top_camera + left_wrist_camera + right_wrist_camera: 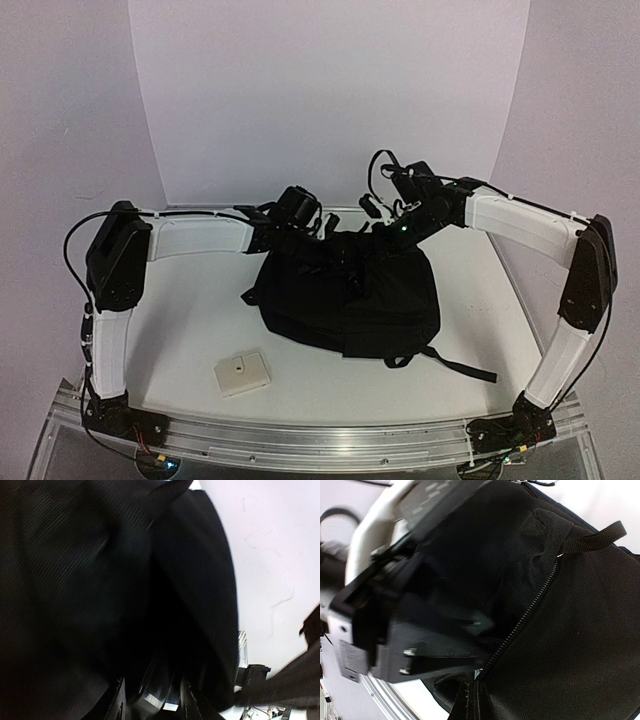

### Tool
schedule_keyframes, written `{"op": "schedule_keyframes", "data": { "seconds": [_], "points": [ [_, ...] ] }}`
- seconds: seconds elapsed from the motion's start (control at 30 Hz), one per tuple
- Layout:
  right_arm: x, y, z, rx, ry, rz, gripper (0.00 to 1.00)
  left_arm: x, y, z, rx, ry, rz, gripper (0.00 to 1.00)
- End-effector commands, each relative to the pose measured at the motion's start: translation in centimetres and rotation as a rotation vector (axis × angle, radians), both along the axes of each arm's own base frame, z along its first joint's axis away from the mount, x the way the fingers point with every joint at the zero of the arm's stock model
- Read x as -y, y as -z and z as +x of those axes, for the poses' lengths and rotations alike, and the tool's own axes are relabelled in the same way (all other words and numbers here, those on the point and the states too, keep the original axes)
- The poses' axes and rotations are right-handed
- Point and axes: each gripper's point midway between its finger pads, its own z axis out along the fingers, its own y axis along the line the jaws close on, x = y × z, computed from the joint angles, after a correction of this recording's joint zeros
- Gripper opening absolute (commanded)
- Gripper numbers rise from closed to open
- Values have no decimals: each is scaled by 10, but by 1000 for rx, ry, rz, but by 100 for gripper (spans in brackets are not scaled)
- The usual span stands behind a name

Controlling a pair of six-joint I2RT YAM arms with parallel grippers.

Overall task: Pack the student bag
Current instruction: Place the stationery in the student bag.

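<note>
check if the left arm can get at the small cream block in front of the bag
Probably yes: the cream block lies in the open on the table, apart from the student bag. The left gripper is at the bag's far edge, so the arm must fold back.

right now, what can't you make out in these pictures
1. Inside of the student bag: top external view, covered by its own black fabric.
2. How wide the left gripper stands: left wrist view, blurred, cut off by the bottom edge, dark fabric filling the rest.
3. Whether the right gripper pinches fabric: black on black from above, right wrist view blurred.
4. What the small beige box is: too small.
</note>
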Motion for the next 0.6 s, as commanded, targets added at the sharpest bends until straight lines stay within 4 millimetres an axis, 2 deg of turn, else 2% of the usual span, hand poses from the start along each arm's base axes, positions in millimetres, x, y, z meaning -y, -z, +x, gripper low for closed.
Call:
{"op": "schedule_keyframes", "data": {
  "seconds": [0.0, 0.13, 0.37, 0.4, 0.57],
  "points": [
    [-9, -32, 9, 75, -12, 78, 0, -16, -13, -29, 7, 36, 27, 37],
    [-11, -31, 8, 66, -19, 82, 0, -12, -3, -28, -7, 45, 24, 36],
    [-14, -36, 6, 61, -32, 104, 0, 15, -2, -31, -18, 126, -47, 34],
    [-14, -35, 5, 56, -33, 106, 0, 20, -6, -32, -12, 142, -68, 32],
    [-19, -33, 6, 32, -40, 120, 0, 47, -17, -36, 13, 193, -148, 11]
  ]
}}
